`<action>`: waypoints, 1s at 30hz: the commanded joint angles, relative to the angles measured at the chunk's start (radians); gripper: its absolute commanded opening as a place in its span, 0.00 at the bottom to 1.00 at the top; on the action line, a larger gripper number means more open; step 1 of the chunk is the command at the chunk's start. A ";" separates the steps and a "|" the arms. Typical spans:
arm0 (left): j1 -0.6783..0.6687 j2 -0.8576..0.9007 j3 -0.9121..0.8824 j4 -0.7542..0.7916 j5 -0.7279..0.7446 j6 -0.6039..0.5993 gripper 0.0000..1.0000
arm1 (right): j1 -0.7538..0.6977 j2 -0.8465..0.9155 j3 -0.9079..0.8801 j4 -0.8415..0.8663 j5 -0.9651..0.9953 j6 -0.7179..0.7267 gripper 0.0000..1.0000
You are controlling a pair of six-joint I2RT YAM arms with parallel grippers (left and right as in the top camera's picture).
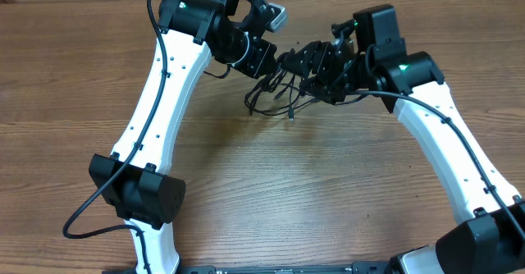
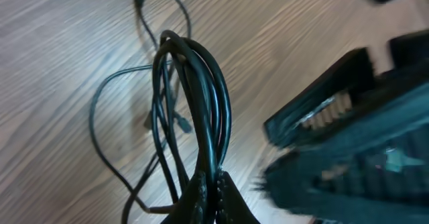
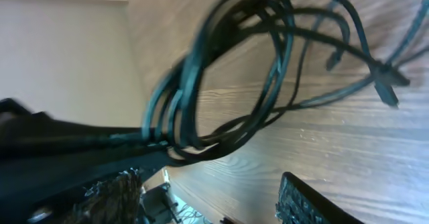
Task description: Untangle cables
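Left of the cables (image 1: pixel 275 93), our left gripper (image 2: pixel 213 187) pinches the looped bundle above the table (image 1: pixel 271 192) (loose tails hanging over the wood), while right of them our right gripper (image 3: pixel 214 200) stands spread, so the separating pull, we judge, needs it to close on one strand.

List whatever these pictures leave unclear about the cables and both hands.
Overhead: how the cables cross each other. They are too small and sit in one dark clump.
Left wrist: how many cables the left hand pinches. The bottom edge cuts the grip off.
Right wrist: how many cables hang ahead of the right hand. Blur smears them together, and the right edge cuts some off.
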 commanded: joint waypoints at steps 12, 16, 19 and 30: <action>0.002 -0.031 0.026 0.012 0.205 -0.039 0.04 | 0.006 0.002 -0.005 -0.016 0.156 0.035 0.58; 0.002 -0.031 0.026 0.010 0.231 -0.038 0.04 | 0.006 0.008 -0.005 -0.016 0.167 0.035 0.57; 0.005 -0.031 0.026 0.010 0.258 -0.037 0.04 | 0.006 0.023 -0.005 -0.016 0.171 0.035 0.57; 0.040 -0.031 0.026 -0.001 0.316 -0.036 0.04 | 0.006 0.106 -0.005 -0.010 0.167 0.031 0.11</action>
